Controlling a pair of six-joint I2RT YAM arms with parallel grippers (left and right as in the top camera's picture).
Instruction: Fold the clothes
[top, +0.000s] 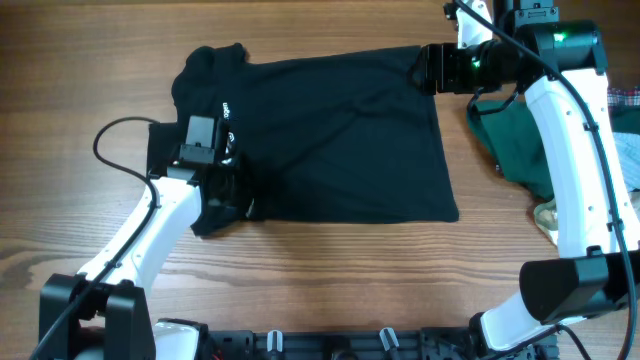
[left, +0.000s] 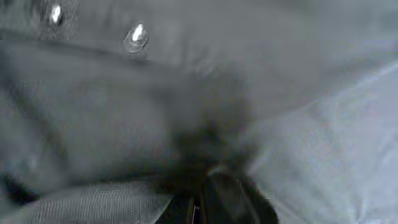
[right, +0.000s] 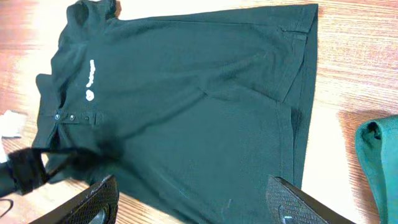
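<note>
Black polo shirt (top: 330, 130) stretches arm to arm — right jaws wide at hem; left jaws, near collar, shut.

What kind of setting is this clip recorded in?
Probably a robot lab bench: left arm and right arm at a wooden table, a black polo shirt spread out, a green garment aside.

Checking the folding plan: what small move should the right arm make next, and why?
Probably lower the right gripper onto the far hem corner of the black short-sleeved polo shirt and close. Its fingers are open, the shirt lies spread flat, and the left gripper is down at the buttoned placket.
</note>
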